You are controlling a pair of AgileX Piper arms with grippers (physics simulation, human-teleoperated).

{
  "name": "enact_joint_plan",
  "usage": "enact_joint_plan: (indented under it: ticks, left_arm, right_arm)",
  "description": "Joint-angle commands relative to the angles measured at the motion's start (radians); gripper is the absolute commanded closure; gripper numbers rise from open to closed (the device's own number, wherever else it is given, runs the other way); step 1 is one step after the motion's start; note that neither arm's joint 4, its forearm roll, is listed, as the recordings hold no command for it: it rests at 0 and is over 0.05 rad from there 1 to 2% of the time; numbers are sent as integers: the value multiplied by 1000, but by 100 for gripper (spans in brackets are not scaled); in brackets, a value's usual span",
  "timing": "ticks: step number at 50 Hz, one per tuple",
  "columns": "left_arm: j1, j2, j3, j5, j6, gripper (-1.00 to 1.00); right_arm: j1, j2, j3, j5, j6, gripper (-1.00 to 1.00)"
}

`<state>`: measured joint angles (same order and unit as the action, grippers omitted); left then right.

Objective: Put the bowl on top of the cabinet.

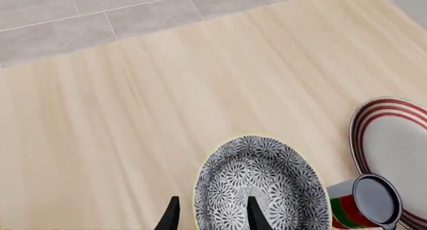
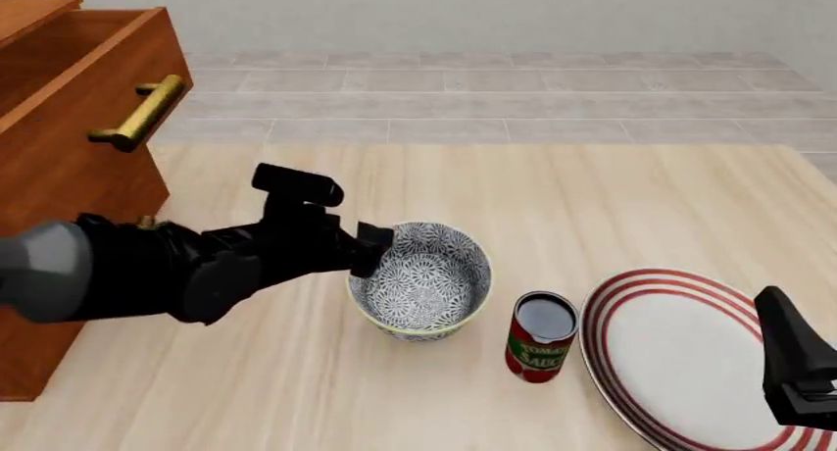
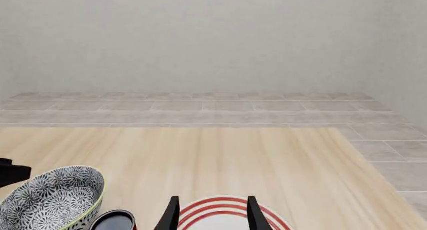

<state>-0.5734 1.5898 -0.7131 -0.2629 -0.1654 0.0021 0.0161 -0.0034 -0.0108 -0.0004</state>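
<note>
The bowl (image 2: 425, 275), white with a dense dark-blue pattern and a pale yellow rim, stands upright on the table, and also shows in both wrist views (image 1: 260, 185) (image 3: 53, 197). My left gripper (image 2: 370, 250) is at its left rim. In the left wrist view the gripper (image 1: 212, 217) is open, one finger outside the rim and one inside the bowl. The reddish-brown cabinet (image 2: 66, 127) with a brass handle (image 2: 137, 113) stands at the far left. My right gripper (image 2: 791, 373) hangs open at the lower right, above the plate (image 3: 212, 217).
A red-ringed white plate (image 2: 680, 358) lies at the right. A red and green can (image 2: 540, 335) stands between it and the bowl. The cabinet's top drawer juts out over the wooden table (image 2: 589, 206).
</note>
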Motion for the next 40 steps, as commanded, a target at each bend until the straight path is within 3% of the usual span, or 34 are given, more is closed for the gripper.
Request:
enact_joint_plan:
  ticks: [1,40]
  left_arm:
    - [-4,36,16,-39,-3,-100]
    - [-20,250,39,-185,8,-100]
  right_arm:
    - [0,0,0,0,0,-100]
    - [0,0,0,0,0,-100]
